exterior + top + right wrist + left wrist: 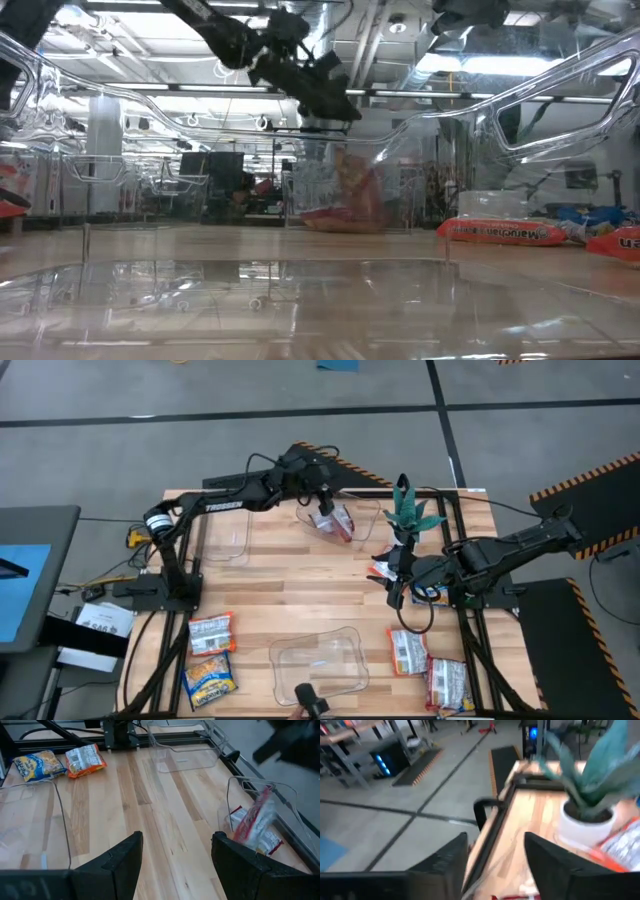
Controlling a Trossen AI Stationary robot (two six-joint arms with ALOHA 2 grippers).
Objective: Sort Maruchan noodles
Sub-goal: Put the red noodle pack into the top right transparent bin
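Inside clear rigid bin [370,525]: crinkly red packet [333,523], tilted; left pincer [322,500] parted above; right pincer [395,592] wide.

You can read 2 words for certain: "TROSSEN", in white capitals along the left arm [225,503] in the high view, and "Maruchan" in the low view. The noodle packets [210,633] on the counter [300,595] carry printing, but you cannot make out any of it from above. In the low view a red packet [500,232] shows a pale band of lettering along its edge, upside down but readable as "Maruchan". Nothing legible shows in either wrist view.
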